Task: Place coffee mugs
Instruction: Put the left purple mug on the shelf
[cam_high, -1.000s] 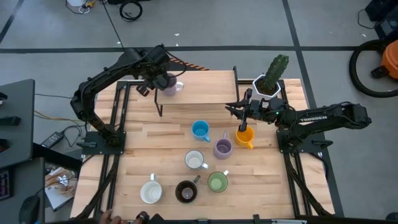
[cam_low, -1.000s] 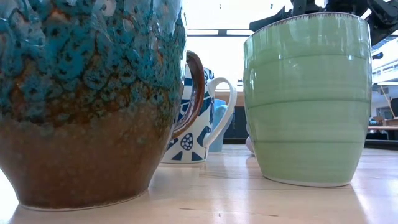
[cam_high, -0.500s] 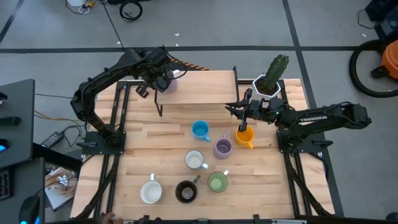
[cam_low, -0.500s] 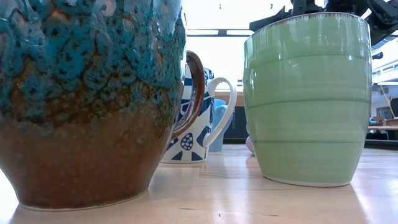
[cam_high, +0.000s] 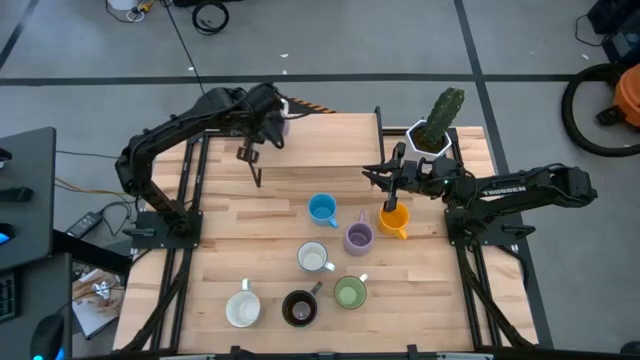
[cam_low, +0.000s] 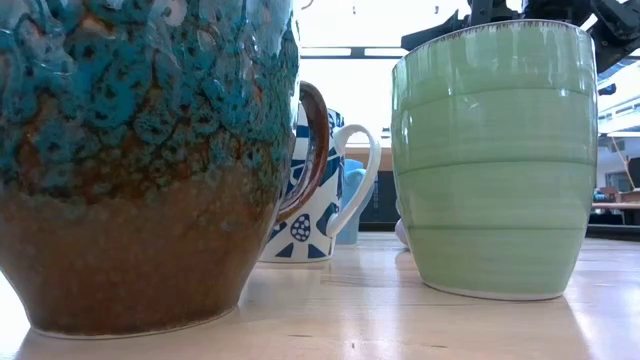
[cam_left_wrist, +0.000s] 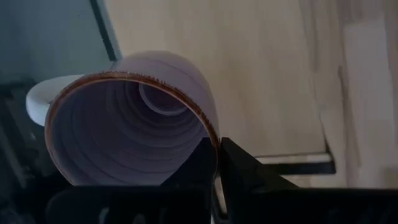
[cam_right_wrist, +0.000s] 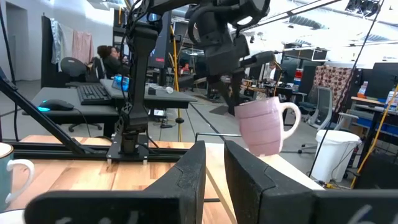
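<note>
My left gripper (cam_left_wrist: 216, 163) is shut on a lilac mug (cam_right_wrist: 261, 127) over the far left of the raised wooden shelf (cam_high: 330, 140); in the high view the gripper (cam_high: 270, 120) hides most of the mug. On the table below the shelf stand several mugs: blue (cam_high: 322, 208), orange (cam_high: 394, 221), lilac (cam_high: 358, 238), white (cam_high: 314, 257), white (cam_high: 242, 308), dark brown (cam_high: 299, 308) and green (cam_high: 349, 292). My right gripper (cam_high: 392, 190) waits above the orange mug, its fingers (cam_right_wrist: 196, 168) close together with nothing between them. My left gripper holds the lilac mug by its rim (cam_left_wrist: 213, 138), one finger inside the cup and one outside against the wall. The fingers come from above, slanting down. The mug hangs below them, slightly tilted and clear of the shelf, its white handle (cam_right_wrist: 291, 118) on the side away from the grip.
A white faceted pot with a cactus (cam_high: 432, 130) stands at the shelf's far right, close to my right arm. The shelf's black legs (cam_high: 256, 172) stand on the table. In the low view the brown mug (cam_low: 140, 160) and the green mug (cam_low: 495, 160) block most of the table.
My left gripper has gone toward the table's far edge and a little to the right, rolling its wrist. The lilac mug, which stood on the shelf beside the gripper, has gone along with it, lifted off the shelf and now mostly hidden under the gripper.
</note>
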